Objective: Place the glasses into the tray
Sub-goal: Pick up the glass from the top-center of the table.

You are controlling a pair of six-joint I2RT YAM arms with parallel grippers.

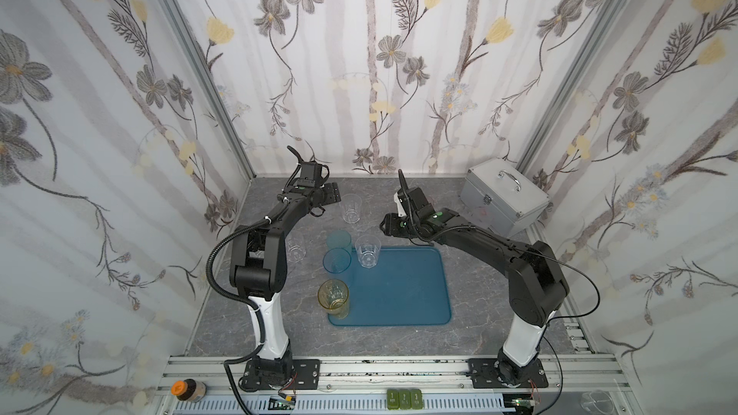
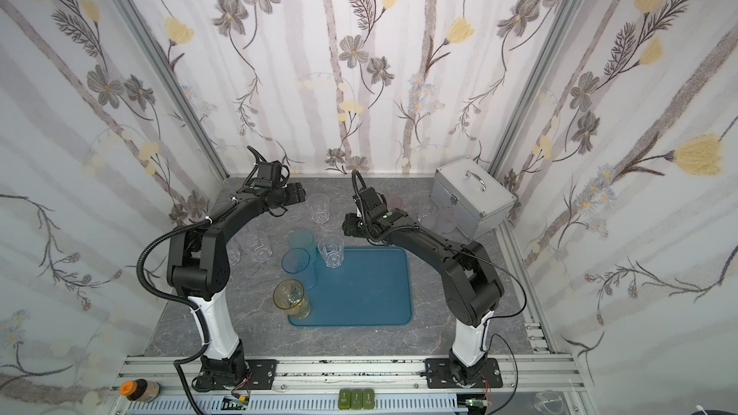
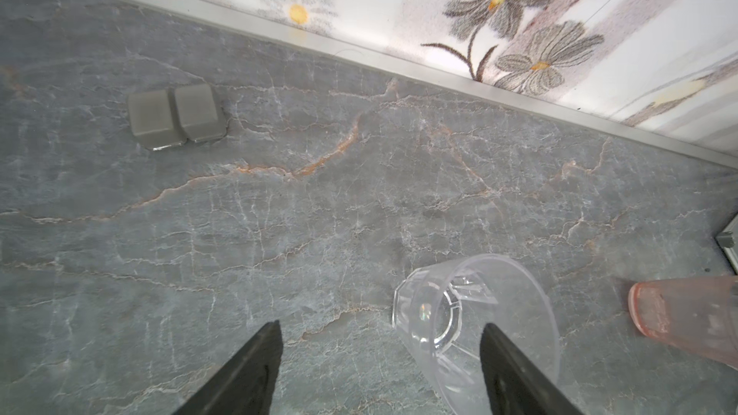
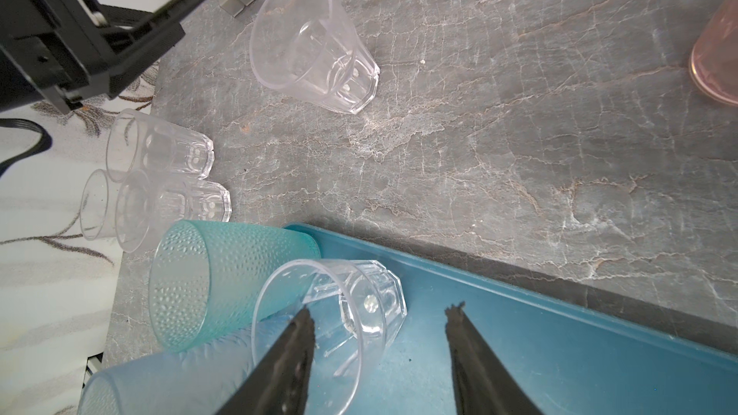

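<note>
In both top views, a clear glass point(image 1: 368, 251), blue glass point(image 1: 336, 261) and amber glass point(image 1: 334, 294) are standing in the tray point(image 1: 399, 289) along its left edge. In the left wrist view, the left gripper point(image 3: 381, 324) is hanging open, empty, beside a far glass point(image 3: 459, 313). In the right wrist view, the right gripper point(image 4: 380, 311) is gaping, empty, over the clear glass point(image 4: 367, 301).

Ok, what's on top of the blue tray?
A clear glass and an amber glass stand on the tray. A light blue glass hides its edge, so whether that one's on is unclear.
</note>
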